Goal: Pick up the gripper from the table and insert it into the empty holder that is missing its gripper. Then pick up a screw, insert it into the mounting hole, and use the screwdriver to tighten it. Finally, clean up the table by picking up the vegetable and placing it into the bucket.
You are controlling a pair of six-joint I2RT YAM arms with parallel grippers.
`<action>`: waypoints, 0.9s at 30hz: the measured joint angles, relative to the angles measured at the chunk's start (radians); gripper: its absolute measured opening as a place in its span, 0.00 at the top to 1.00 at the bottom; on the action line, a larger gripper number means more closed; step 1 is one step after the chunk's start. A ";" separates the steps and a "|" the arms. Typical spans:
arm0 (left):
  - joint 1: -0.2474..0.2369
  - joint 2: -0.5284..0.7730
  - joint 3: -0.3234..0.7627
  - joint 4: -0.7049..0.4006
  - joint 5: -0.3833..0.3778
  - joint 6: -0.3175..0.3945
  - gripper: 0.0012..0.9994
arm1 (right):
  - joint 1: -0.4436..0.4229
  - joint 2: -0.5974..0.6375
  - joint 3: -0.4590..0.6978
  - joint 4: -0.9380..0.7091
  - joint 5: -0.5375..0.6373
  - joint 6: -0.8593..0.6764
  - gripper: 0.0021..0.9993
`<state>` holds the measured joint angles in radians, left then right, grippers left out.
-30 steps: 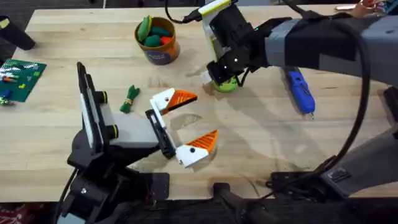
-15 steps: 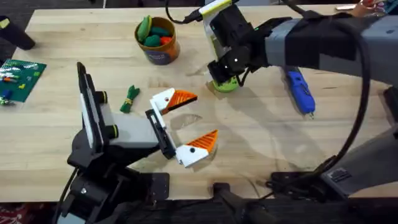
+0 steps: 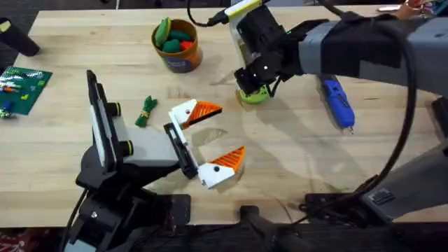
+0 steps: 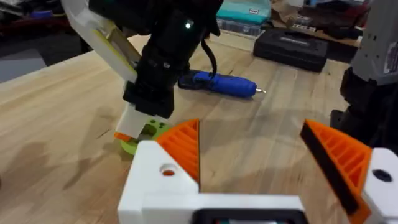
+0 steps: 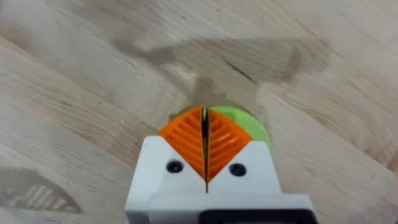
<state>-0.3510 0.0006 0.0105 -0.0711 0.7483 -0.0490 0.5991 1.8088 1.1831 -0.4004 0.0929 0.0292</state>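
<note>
While my right hand hangs pads pressed together over a green disc, my left hand sits spread. The screwdriver lies just right of the right hand, long axis running toward me, bare counter around. The vegetable lies nearer the left hand, the bucket beyond.

my count from the remote feed: 2 arms | 1 blue screwdriver | 1 bucket (toy veg heaped inside, can't count those) | 1 loose leafy vegetable | 1 green disc | 1 green board
</note>
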 joint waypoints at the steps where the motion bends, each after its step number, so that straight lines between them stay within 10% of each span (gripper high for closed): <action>1: 0.000 0.000 0.000 0.000 0.000 0.000 0.02 | 0.000 0.000 0.000 0.000 0.000 0.000 0.99; 27: 0.000 0.000 0.000 0.000 0.000 0.000 0.02 | 0.000 -0.085 0.000 -0.020 -0.004 0.000 1.00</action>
<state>-0.3508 0.0009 0.0105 -0.0711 0.7483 -0.0490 0.5991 1.7233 1.1828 -0.4200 0.0892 0.0292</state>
